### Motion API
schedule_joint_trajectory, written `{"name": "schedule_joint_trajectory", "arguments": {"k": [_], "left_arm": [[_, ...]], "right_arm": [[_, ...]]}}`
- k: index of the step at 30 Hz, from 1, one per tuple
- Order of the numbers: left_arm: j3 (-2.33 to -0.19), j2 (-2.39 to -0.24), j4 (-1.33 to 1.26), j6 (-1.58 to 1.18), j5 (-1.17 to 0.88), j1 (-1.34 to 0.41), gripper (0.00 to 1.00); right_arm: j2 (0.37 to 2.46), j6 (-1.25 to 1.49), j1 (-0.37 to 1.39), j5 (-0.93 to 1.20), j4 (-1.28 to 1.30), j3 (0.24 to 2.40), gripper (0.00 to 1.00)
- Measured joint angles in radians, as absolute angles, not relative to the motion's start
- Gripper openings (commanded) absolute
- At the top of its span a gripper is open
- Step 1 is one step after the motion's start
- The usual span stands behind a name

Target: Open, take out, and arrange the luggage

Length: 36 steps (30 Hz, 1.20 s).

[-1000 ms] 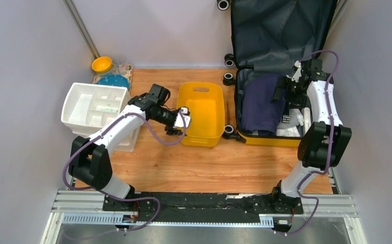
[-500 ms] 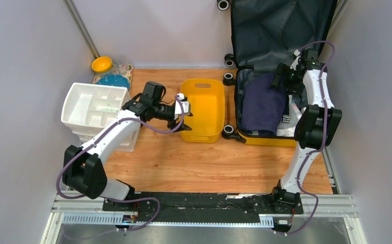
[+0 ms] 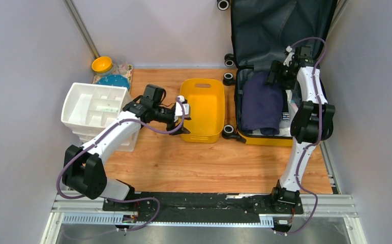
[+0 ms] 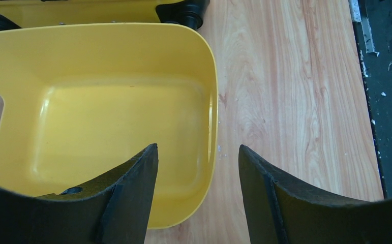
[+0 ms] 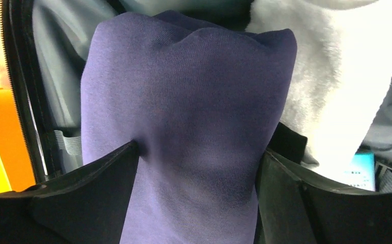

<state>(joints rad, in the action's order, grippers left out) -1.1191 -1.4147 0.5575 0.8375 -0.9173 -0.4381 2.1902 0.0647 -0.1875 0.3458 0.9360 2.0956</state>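
yellow tub (image 4: 107, 117) is wide open inside, bare wood floor (image 4: 295, 101) beside it. luggage (image 3: 280, 30) is tight: navy bundle (image 5: 183, 91) fills the gap between the fingers of the right gripper (image 5: 199, 150), white fluffy stuff (image 5: 336, 66) crowding its side.

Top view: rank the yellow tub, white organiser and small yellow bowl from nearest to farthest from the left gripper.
From the left gripper:
1. yellow tub: right at the fingertips, which hang over its left rim.
2. white organiser: to the left, beside the forearm.
3. small yellow bowl: far-left corner, beyond the organiser.

Luggage lid (image 3: 280, 30) (top) beyond frame
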Motion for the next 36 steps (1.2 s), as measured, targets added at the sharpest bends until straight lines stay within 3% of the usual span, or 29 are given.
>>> {"name": "schedule_joint_trajectory", "arguments": {"k": [4, 7, 15, 21, 22, 23, 36], "left_arm": [[-1.119, -1.415, 0.536, 0.804, -0.91, -0.438, 0.67], [-1.119, -1.415, 0.511, 0.768, -0.906, -0.438, 0.66], [-1.115, -1.429, 0.3, 0.52, -0.899, -0.438, 0.68], [-1.161, -1.505, 0.091, 0.334, -0.889, -0.438, 0.73], [-1.168, -1.516, 0.062, 0.315, -0.889, -0.438, 0.8], [-1.175, -1.528, 0.024, 0.295, -0.89, -0.438, 0.81], [-1.438, -1.68, -0.194, 0.266, -0.931, -0.503, 0.82]], "right_arm": [[2.19, 0.032, -0.164, 0.351, 0.927, 2.104, 0.34], [2.19, 0.0, -0.155, 0.374, 0.924, 2.108, 0.0], [2.135, -0.165, -0.16, 0.55, 0.925, 2.088, 0.0], [1.883, -0.395, -0.159, 0.804, 0.937, 1.899, 0.0], [1.851, -0.426, -0.159, 0.83, 0.946, 1.889, 0.0], [1.811, -0.469, -0.158, 0.866, 0.967, 1.882, 0.0], [1.612, -0.863, -0.115, 1.051, 1.298, 1.854, 0.0]]}}
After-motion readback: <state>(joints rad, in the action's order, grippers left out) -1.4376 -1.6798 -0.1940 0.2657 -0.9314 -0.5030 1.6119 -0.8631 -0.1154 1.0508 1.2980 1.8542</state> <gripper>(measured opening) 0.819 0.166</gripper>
